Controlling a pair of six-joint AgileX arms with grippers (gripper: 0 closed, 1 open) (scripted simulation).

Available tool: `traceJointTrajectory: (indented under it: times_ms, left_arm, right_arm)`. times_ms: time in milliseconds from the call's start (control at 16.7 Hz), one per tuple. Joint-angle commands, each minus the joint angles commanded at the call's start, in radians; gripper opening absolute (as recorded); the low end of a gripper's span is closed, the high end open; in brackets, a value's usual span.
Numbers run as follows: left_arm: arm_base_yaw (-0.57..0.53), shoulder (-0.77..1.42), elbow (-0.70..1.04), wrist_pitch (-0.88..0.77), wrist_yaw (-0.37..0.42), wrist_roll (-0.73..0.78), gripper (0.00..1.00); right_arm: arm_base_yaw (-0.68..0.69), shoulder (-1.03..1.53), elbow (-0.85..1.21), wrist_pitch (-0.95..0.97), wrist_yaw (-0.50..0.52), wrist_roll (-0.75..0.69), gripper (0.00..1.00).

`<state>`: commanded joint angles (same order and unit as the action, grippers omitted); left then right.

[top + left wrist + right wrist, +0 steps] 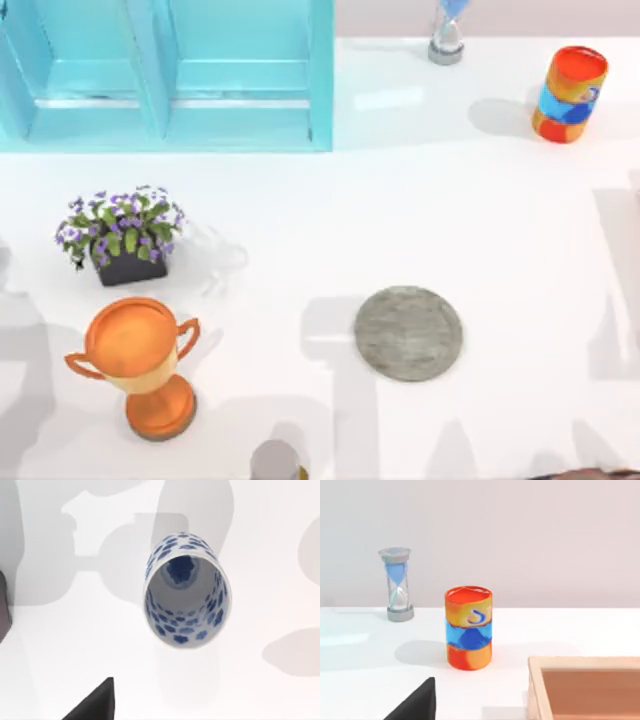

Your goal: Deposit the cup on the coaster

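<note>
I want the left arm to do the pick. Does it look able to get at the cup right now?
Probably yes. In the left wrist view the cup stands upright on bare white table, directly beneath the camera with its mouth open upward, and nothing stands close around it. A straight descent looks unobstructed.

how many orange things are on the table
2: the trophy at the table's front left, and the orange-and-blue striped cylinder at the back right. More may lie outside the views.
</note>
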<state>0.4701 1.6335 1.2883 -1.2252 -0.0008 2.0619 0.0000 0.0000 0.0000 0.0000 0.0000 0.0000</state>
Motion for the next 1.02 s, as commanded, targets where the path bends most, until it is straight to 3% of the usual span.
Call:
traceJointTrajectory:
  times_ms: [360,780,1020]
  left_arm:
    - [-0.001,0.008,-0.035,0.039,0.000,-0.001,1.00]
    - [0.002,0.104,-0.249,0.362,0.000,0.003,1.00]
    - [0.004,0.117,-0.285,0.402,0.000,0.006,1.00]
  right_arm:
    - [0.000,0.000,0.000,0.000,0.000,0.000,1.00]
    - [0.000,0.000,0.000,0.000,0.000,0.000,1.00]
    - [0.000,0.000,0.000,0.000,0.000,0.000,1.00]
